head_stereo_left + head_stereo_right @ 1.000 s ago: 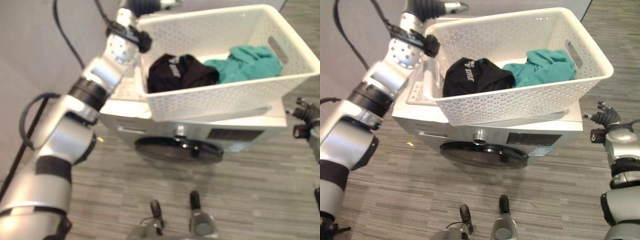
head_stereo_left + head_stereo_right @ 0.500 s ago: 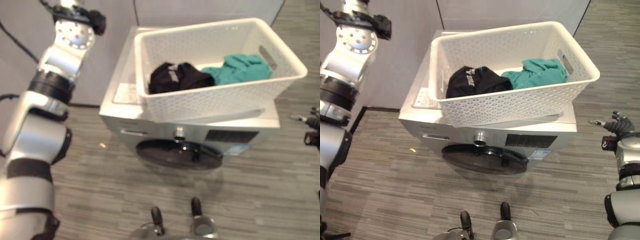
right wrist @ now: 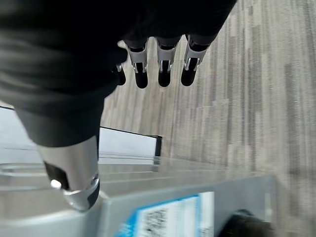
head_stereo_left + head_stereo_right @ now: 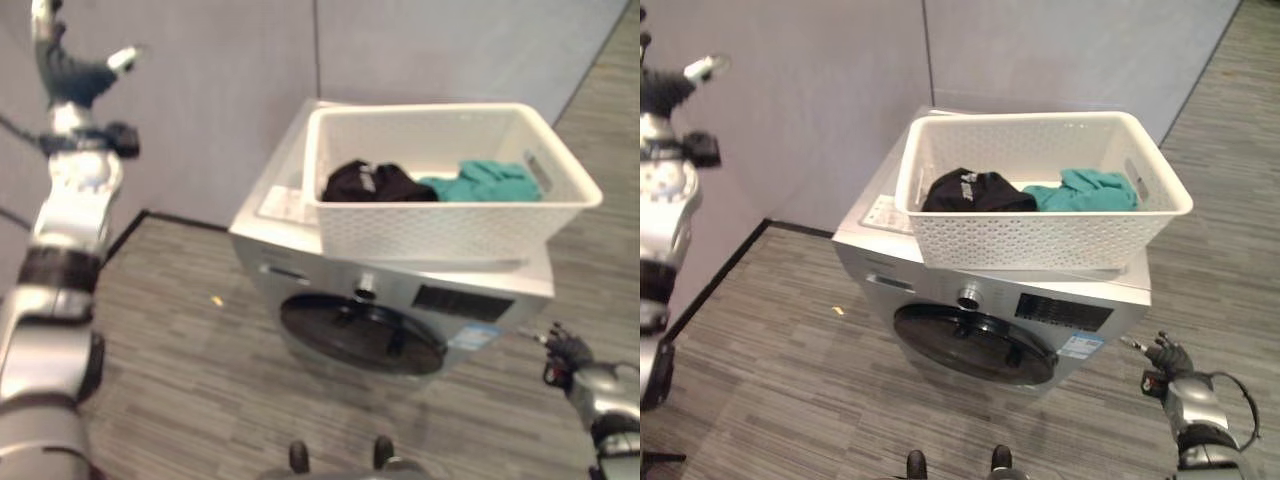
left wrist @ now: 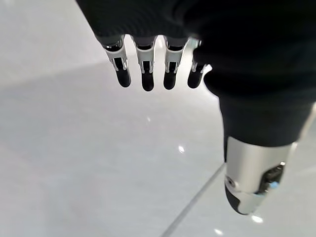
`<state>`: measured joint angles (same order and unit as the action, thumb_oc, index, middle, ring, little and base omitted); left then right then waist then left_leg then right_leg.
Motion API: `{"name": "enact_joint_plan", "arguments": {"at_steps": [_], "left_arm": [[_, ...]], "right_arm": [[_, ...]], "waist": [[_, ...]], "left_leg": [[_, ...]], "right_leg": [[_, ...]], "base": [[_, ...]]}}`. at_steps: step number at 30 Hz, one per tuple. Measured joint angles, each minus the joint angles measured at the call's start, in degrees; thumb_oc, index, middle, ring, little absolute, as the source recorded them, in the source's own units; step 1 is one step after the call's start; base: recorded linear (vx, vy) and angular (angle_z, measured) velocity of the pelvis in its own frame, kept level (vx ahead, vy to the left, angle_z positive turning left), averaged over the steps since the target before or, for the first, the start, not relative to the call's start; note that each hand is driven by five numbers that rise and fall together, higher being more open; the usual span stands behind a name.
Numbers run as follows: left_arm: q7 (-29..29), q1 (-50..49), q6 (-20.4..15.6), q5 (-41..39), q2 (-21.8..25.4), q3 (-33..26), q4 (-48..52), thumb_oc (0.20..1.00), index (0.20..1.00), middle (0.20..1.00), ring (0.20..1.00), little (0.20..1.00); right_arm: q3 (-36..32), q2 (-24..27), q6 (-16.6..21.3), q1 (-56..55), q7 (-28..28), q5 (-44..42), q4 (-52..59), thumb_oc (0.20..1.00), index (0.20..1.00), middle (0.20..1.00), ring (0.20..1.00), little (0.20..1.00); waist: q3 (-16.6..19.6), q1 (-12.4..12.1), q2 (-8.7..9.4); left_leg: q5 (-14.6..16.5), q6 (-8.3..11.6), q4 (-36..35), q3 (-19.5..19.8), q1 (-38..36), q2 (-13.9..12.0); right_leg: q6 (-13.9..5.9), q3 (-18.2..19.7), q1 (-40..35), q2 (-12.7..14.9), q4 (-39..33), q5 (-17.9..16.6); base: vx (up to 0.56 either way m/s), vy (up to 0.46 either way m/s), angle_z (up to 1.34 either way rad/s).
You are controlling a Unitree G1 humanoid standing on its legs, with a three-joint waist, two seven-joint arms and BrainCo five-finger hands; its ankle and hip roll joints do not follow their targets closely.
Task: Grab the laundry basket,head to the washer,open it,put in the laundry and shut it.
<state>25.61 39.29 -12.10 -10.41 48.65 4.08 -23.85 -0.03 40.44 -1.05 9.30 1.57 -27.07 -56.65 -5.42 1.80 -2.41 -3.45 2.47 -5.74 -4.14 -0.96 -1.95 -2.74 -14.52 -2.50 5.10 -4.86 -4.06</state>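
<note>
**Basket parked on the washer, both hands free, drawing back**

The left hand (image 4: 75, 75) is raised high beside the grey partition wall (image 4: 820, 110), fingers straight and spread, holding nothing; its wrist view shows the fingers (image 5: 143, 69) extended in a row with the thumb apart. The right hand (image 4: 1165, 357) hangs low near the washer's front right corner, fingers relaxed and empty, with the wood-grain floor (image 3: 256, 84) past them.

The white perforated laundry basket (image 4: 1040, 235) rests on top of the washer (image 4: 940, 290), well apart from both hands. Inside lie a black garment (image 4: 965, 190) and a teal garment (image 4: 1080, 190), side by side. The round dark door (image 4: 970, 345) on the washer's front looks closed, below a silver knob (image 4: 968, 297).

The step in hand appears to be drawing both hands back from the basket. To do it well, the nearer right hand should probably keep clear of the washer and the basket. The movement should be level and gentle, since the basket overhangs the lid and a jolt could shift it. The left hand would do best to come down clear of the basket rim.
</note>
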Motion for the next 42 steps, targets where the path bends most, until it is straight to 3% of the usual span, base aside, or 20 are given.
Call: {"name": "enact_joint_plan", "arguments": {"at_steps": [2,3,5,6,8,11,14,18,23,28,33,37,42], "left_arm": [[-0.5,-10.5,-0.8,0.8,-2.0,-6.0,3.7,1.0,1.0,1.0,1.0,1.0],[-1.0,-21.0,-1.4,0.8,-7.6,-12.3,5.5,1.0,1.0,1.0,1.0,1.0],[-2.0,-35.3,-1.4,0.8,-16.1,-15.5,4.1,1.0,1.0,1.0,1.0,1.0],[-2.8,-40.7,-0.1,0.8,-20.4,-15.8,1.7,1.0,1.0,1.0,1.0,1.0],[-3.5,-46.6,0.3,0.2,-21.8,-15.3,-1.7,1.0,1.0,1.0,1.0,1.0],[-6.4,-54.6,-0.9,-1.1,-27.1,-17.3,-7.9,1.0,1.0,1.0,1.0,1.0],[-9.6,-56.2,0.2,-3.4,-28.2,-13.9,-15.7,1.0,1.0,1.0,1.0,1.0],[-15.0,-54.9,-0.1,-4.7,-28.4,-10.3,-25.0,1.0,1.0,1.0,1.0,1.0],[-20.1,-52.4,0.1,-6.1,-29.0,-9.1,-34.5,1.0,1.0,1.0,1.0,1.0],[-20.9,-53.1,0.0,-6.1,-29.1,-9.2,-37.8,1.0,1.0,1.0,1.0,1.0],[-21.4,-52.0,-0.1,-6.8,-29.2,-9.2,-39.1,1.0,1.0,1.0,1.0,1.0],[-22.4,-51.3,-0.2,-8.3,-30.0,-8.5,-38.9,1.0,1.0,1.0,1.0,1.0],[-23.4,-51.2,-0.3,-8.8,-30.5,-6.9,-38.8,1.0,1.0,1.0,1.0,1.0]], "right_arm": [[-1.6,-1.2,0.3,-2.4,0.3,0.0,1.8,1.0,1.0,1.0,1.0,1.0],[-2.9,-2.2,0.7,-3.7,0.3,0.0,1.9,1.0,1.0,1.0,1.0,1.0],[-4.6,-5.0,1.3,-5.8,0.2,0.0,0.1,1.0,1.0,1.0,1.0,1.0],[-4.4,-7.1,1.1,-6.6,0.6,0.0,-2.8,1.0,1.0,1.0,1.0,1.0],[-4.4,-9.8,1.8,-6.5,0.7,0.0,-5.9,1.0,1.0,1.0,1.0,1.0],[-7.0,-12.2,3.7,-5.9,-0.1,-0.5,-12.2,1.0,1.0,1.0,1.0,1.0],[-7.2,-13.3,4.5,-7.2,-0.1,-0.6,-16.3,1.0,1.0,1.0,1.0,1.0],[-8.0,-14.6,5.7,-7.9,0.2,-0.7,-18.7,1.0,1.0,1.0,1.0,1.0],[-7.7,-18.1,3.6,-11.9,2.0,0.1,-23.4,1.0,1.0,1.0,1.0,1.0],[-8.8,-17.2,3.0,-14.0,1.8,0.1,-22.8,1.0,1.0,1.0,1.0,1.0],[-8.8,-14.9,3.8,-10.9,0.9,-0.1,-19.3,1.0,1.0,1.0,1.0,1.0],[-8.7,-17.0,5.1,-10.4,1.7,-2.2,-19.2,1.0,1.0,1.0,1.0,1.0],[-8.8,-18.3,4.4,-11.7,1.8,-2.4,-21.6,1.0,1.0,1.0,1.0,1.0]], "waist": [[0.2,-1.0,0.36],[0.3,-1.8,0.43],[1.1,-4.7,1.68],[1.9,-5.6,2.76],[2.4,-8.0,3.99],[3.3,-9.2,4.22],[3.4,-10.8,4.38],[3.5,-10.9,3.93],[2.7,-10.5,1.49],[2.0,-9.4,0.43],[1.6,-9.0,1.29],[1.4,-9.0,2.12],[1.2,-8.1,1.8]], "left_leg": [[0.0,0.08,0.0,0.2,-0.4,-0.2],[0.2,0.29,-0.1,0.7,-1.3,-0.2],[0.5,0.61,-0.2,2.2,-1.0,-0.2],[0.7,0.32,0.1,3.2,-1.3,-0.1],[0.7,0.37,-0.1,3.6,-0.6,0.0],[0.9,0.35,-0.1,4.6,-0.2,0.5],[0.9,0.27,-0.1,5.2,-0.1,0.6],[1.0,0.27,-0.1,5.7,-0.1,0.6],[1.0,0.23,-0.1,6.2,0.1,1.0],[1.0,0.23,-0.1,6.2,0.2,1.2],[1.0,0.21,-0.1,6.2,0.2,1.2],[0.8,0.23,0.1,6.3,0.5,1.4],[0.8,-0.02,0.1,6.2,0.5,1.7]], "right_leg": [[0.06,-0.4,-0.6,-0.1,0.0,0.3],[0.04,-0.7,-1.7,-0.1,0.0,0.7],[-0.14,-2.2,-2.3,-0.2,0.0,1.2],[0.06,-2.8,-2.7,-0.1,-0.1,1.9],[-0.23,-3.7,-2.9,-0.1,0.0,2.2],[-0.86,-4.4,-3.0,0.3,0.0,3.0],[-0.75,-5.3,-3.2,0.4,0.0,3.0],[-0.71,-5.9,-3.4,0.4,0.0,3.0],[-0.86,-6.4,-3.5,0.8,0.0,3.3],[-0.93,-6.6,-3.4,1.0,0.0,3.3],[-0.96,-6.6,-3.4,1.0,0.0,3.3],[-1.0,-6.8,-3.2,1.2,0.0,3.3],[-1.03,-6.7,-3.1,1.4,0.0,3.4]], "base": [[0.0,-0.065,0.14],[0.0,-0.071,0.21],[0.0,-0.056,0.39],[0.01,-0.024,0.54],[0.01,-0.02,0.33],[0.01,0.002,0.15],[0.0,0.023,0.13],[0.0,0.028,0.06],[0.0,0.022,0.05],[0.0,0.0,0.0],[0.0,0.0,0.0],[0.0,0.011,0.03],[0.0,0.0,0.0]]}}
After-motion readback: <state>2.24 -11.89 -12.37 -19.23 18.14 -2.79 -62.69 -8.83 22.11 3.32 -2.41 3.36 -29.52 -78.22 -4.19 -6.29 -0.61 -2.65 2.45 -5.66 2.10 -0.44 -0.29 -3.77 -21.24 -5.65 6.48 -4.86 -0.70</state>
